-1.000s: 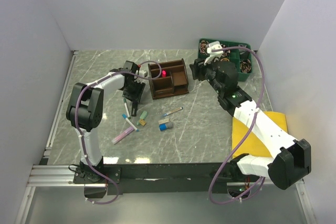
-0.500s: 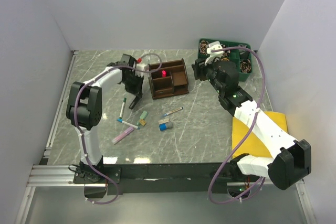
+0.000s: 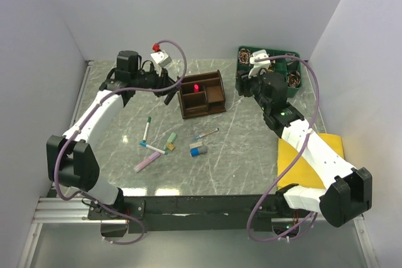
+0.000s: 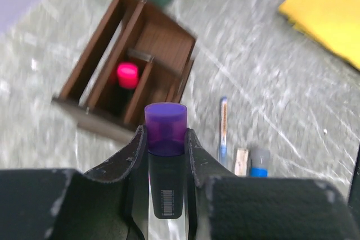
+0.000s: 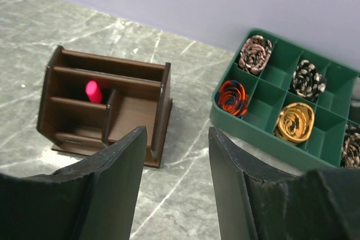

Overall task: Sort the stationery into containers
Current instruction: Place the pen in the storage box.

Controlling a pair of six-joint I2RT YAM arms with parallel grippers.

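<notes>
Left gripper (image 4: 165, 139) is clamped on a purple highlighter (image 4: 165, 121) with a purple cap and a dark barcoded body. It's held up off the table (image 3: 245, 136), just left of the brown organiser (image 4: 163, 43). A pink marker (image 4: 127, 76) stands in one slot. Right gripper (image 5: 174, 144) hangs with fingers apart and empty on the organiser's far side, by the green cable tray (image 5: 275, 71). Pens (image 3: 146, 131) and erasers (image 3: 200, 150) lie loose nearer the arms.

surface: grey marbled table (image 3: 245, 149);
far side: brown wooden organiser (image 3: 204, 110); green tray (image 5: 279, 63) of coiled cables;
right: yellow pad (image 3: 314, 152);
middle: loose pens (image 3: 146, 128); pink marker (image 3: 146, 162); stubby eraser pieces (image 3: 198, 150)
</notes>
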